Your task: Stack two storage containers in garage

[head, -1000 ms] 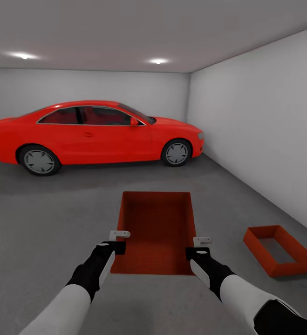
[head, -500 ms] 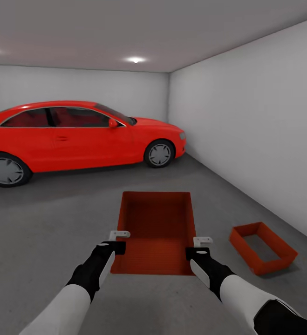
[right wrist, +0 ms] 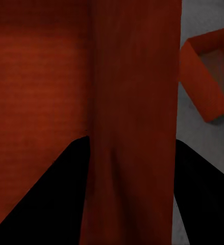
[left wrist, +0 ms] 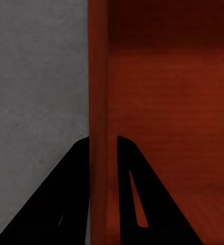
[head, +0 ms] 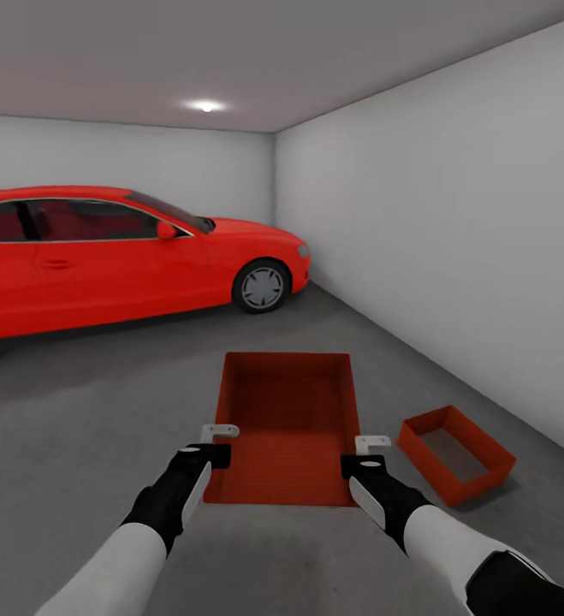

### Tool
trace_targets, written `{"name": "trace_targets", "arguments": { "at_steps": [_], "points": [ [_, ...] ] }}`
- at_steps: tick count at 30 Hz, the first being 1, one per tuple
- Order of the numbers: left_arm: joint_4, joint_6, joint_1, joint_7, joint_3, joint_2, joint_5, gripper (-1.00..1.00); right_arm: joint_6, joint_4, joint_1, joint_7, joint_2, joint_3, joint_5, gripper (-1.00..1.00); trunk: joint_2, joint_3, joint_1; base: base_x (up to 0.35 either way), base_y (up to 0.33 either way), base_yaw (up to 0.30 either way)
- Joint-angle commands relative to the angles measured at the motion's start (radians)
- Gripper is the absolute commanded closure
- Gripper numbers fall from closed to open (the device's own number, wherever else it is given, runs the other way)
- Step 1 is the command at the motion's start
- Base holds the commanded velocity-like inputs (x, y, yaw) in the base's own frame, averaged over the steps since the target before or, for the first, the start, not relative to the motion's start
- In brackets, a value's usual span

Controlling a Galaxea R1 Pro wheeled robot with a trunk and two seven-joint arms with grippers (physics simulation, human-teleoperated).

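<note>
Red-orange container (head: 288,419) lengthwise ahead, both grippers (left (head: 217,445), right (head: 365,453)) clamping side walls.

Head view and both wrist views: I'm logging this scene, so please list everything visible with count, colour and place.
Held storage container: one, red-orange, carried between both arms, above the floor.
Second storage container: one, red-orange, on the floor near the right wall.
Car: one, red, parked at the far left.
Floor: dark grey concrete.
Walls: white, back and right.
Ceiling light: one, white.
Left end effector: black with pale fingertips, clamped on the held container's left wall.
Right end effector: same colours, clamped on its right wall.
</note>
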Motion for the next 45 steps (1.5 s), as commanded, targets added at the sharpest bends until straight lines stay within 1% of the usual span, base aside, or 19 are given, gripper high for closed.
{"name": "trace_targets", "arguments": {
  "at_steps": [1,45],
  "points": [
    [-0.002,0.009,0.000,0.036,-0.003,-0.001,-0.036,1.00,0.008,-0.005,-0.002,-0.008,0.001,-0.006,0.001,1.00,-0.002,-0.002,0.001,0.322,0.000,-0.229],
    [-0.002,0.009,0.001,0.036,-0.003,-0.002,-0.036,1.00,0.008,-0.005,-0.002,-0.007,0.001,-0.006,0.001,1.00,-0.002,-0.002,0.001,0.322,0.000,-0.229]
  ]
}}
